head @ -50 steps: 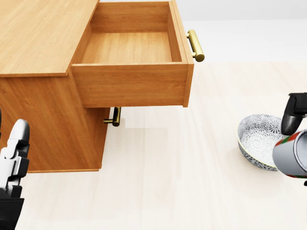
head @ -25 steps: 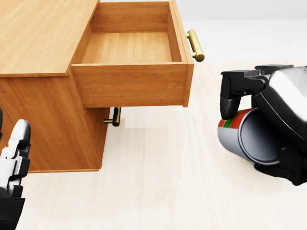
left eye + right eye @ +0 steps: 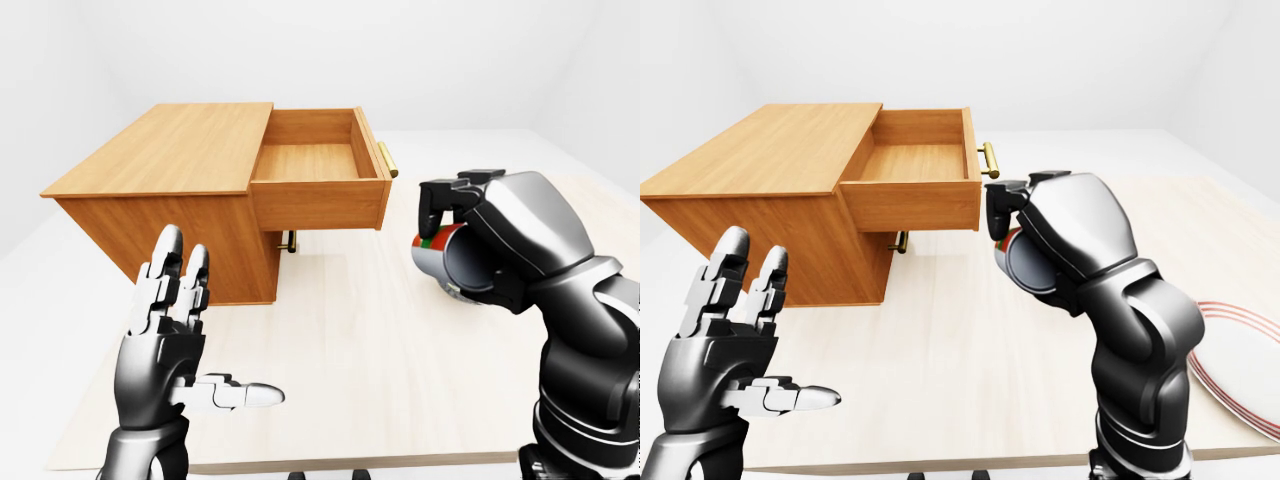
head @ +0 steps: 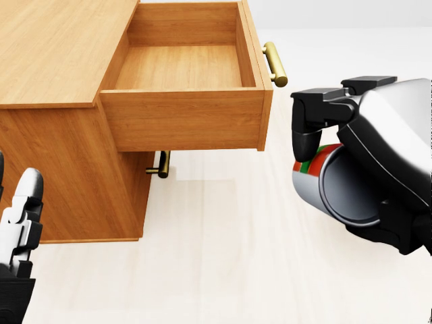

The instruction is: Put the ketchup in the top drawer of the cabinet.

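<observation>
The wooden cabinet (image 4: 61, 47) fills the upper left of the head view, its top drawer (image 4: 182, 118) pulled out and bare inside, with a brass handle (image 4: 275, 64) at its right end. My right hand (image 4: 344, 182) is shut on the ketchup (image 4: 317, 177), a grey cylinder with a red and green band, held on its side to the right of the drawer and slightly below its rim. My left hand (image 3: 200, 330) hangs open, fingers spread, at the lower left, near the cabinet's side and holding nothing.
A lower drawer's brass handle (image 4: 162, 164) shows under the open drawer. A white plate with red rings (image 3: 1240, 350) lies on the light table (image 3: 350, 380) at the right. The table's near edge runs along the bottom of the eye views.
My right hand has carried the ketchup leftward from the head view's right edge to beside the drawer, now covering the patterned bowl. The left hand has stayed put.
</observation>
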